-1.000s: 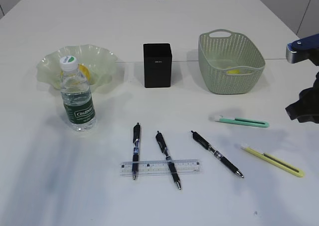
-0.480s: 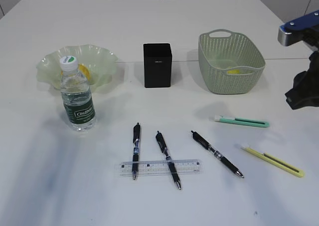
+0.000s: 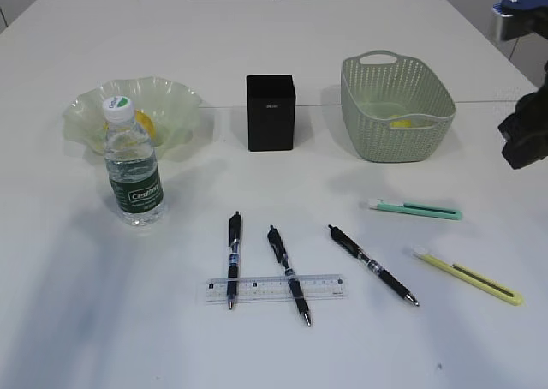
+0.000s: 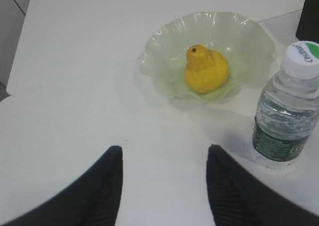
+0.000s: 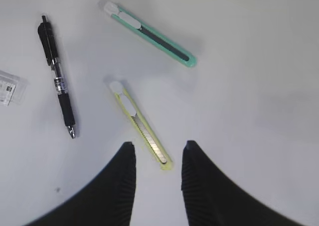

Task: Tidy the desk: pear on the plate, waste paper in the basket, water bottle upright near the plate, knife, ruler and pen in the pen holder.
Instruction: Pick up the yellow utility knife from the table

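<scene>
1. on the desk our plate holds the pear, and the water bottle stands upright just beside it.
2. the basket holds something yellow.
3. the pen holder looks empty; ruler, pens and both knives lie flat.
4. our right gripper hangs part open and empty over the yellow knife; we judge that is next: lower and straddle it.
5. our left gripper is spread, empty.

Desk: plain white.
Plate, pale green, ruffled: upper left; yellow pear sits in it.
Water bottle: upright, white cap, just before plate.
Pen holder, black: upper centre.
Basket, sage green: upper right.
Green knife, yellow knife: lying flat, right.
Three black pens: lower centre; two cross clear ruler.
</scene>
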You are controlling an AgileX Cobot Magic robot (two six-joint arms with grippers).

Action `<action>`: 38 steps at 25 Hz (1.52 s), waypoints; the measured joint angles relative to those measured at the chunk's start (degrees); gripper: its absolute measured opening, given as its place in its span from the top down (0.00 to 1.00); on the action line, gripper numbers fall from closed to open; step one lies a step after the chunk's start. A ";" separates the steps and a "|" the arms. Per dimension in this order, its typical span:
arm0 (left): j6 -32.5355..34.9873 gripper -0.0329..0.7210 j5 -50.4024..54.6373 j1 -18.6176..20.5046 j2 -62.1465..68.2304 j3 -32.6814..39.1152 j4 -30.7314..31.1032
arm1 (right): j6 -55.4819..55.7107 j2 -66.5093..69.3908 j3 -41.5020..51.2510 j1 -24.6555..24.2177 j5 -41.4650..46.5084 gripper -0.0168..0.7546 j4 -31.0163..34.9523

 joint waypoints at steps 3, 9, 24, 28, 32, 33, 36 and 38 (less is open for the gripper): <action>0.00 0.45 0.00 0.00 -0.23 0.00 0.00 | 3.35 1.10 -2.33 0.00 4.57 0.67 0.13; 0.00 0.45 0.97 0.00 -0.38 0.00 -0.09 | 6.20 3.59 -6.65 0.00 11.57 0.67 0.36; 0.00 0.45 1.25 0.00 -0.36 0.00 -0.09 | 1.37 8.97 -9.62 0.00 13.44 0.67 2.01; 0.08 0.45 1.25 0.00 -0.36 0.00 -0.09 | -1.14 10.31 -9.66 0.00 13.44 0.67 2.49; 0.08 0.45 1.35 0.00 -0.36 0.00 -0.09 | -4.89 11.60 -9.66 0.00 13.44 0.67 2.49; 0.08 0.45 1.35 0.00 -0.36 0.00 -0.09 | -5.74 11.72 -9.66 0.00 13.44 0.67 2.49; 0.08 0.45 1.35 0.00 -0.36 0.00 -0.09 | -7.76 12.34 -9.66 0.00 13.44 0.67 2.49; 0.08 0.45 1.35 0.00 -0.36 0.00 -0.09 | -8.31 12.75 -9.66 0.00 13.44 0.67 2.49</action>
